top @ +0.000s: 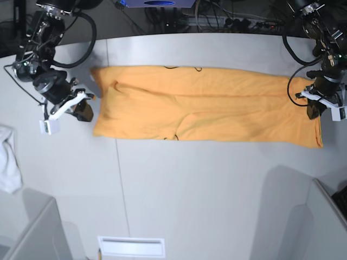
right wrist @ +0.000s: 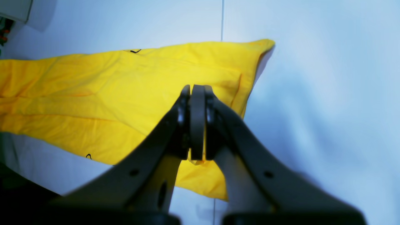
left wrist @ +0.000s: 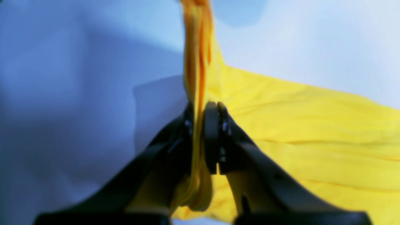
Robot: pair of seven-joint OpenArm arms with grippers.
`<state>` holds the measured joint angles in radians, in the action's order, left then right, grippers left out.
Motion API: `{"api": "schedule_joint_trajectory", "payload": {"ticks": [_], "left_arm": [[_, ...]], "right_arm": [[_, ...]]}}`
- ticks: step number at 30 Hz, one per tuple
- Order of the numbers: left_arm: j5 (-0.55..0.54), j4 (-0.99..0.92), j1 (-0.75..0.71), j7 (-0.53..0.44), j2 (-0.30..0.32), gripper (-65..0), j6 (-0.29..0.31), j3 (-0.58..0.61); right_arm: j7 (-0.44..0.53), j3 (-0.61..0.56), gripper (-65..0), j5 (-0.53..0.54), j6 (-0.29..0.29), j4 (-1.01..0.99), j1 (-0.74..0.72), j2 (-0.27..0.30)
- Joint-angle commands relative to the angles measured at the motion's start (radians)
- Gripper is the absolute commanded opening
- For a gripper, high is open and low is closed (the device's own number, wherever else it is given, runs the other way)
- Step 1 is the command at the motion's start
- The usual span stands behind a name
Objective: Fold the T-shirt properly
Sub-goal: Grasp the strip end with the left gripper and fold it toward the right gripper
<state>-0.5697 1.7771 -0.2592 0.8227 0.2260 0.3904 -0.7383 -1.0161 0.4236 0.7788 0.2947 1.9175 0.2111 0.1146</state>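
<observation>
Shirt (top: 206, 105) lying as a long, narrow orange band across the far half of the table (top: 190, 189), apparently already folded lengthwise, since no sleeves show in the base view. Black line marks appear at its far edge and near the middle of its near edge.

Left claw (left wrist: 201, 137), at the band's end on the right of the base view: closed on the shirt. The left wrist view shows a bunched ridge of cloth pinched between the jaws and running up beyond them, with the rest of the fabric spreading flat to one side. This grip secures that end of the band.

Right claw (right wrist: 197, 122), at the opposite end: jaws shut. In the right wrist view a small tab of yellow cloth shows just below the closed pads; whether the claw holds any of the fabric, and how much, cannot be told. The corner beyond lies flat on the table.

With one claw at each short end, the arrangement suits carrying one end over toward the other for the crosswise fold. That fold is judged to be the step in hand.

White cloth (top: 8, 160) rests at the table's edge, well apart from the shirt.
</observation>
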Motion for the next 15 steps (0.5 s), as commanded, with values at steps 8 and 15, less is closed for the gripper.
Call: {"api": "schedule_joint_trajectory", "payload": {"ticks": [8,15], "left_arm": [[-0.011,0.166,0.001,0.097,-0.041,-65.0,0.006,0.009],[-0.011,0.182,-0.019,0.109,-0.073,-65.0,0.003,0.174]], "right_arm": [[0.019,0.004,-65.0,0.017,0.001,0.012,-0.009,0.007],[0.019,0.004,-65.0,0.017,0.001,0.012,-0.016,0.006]]}}
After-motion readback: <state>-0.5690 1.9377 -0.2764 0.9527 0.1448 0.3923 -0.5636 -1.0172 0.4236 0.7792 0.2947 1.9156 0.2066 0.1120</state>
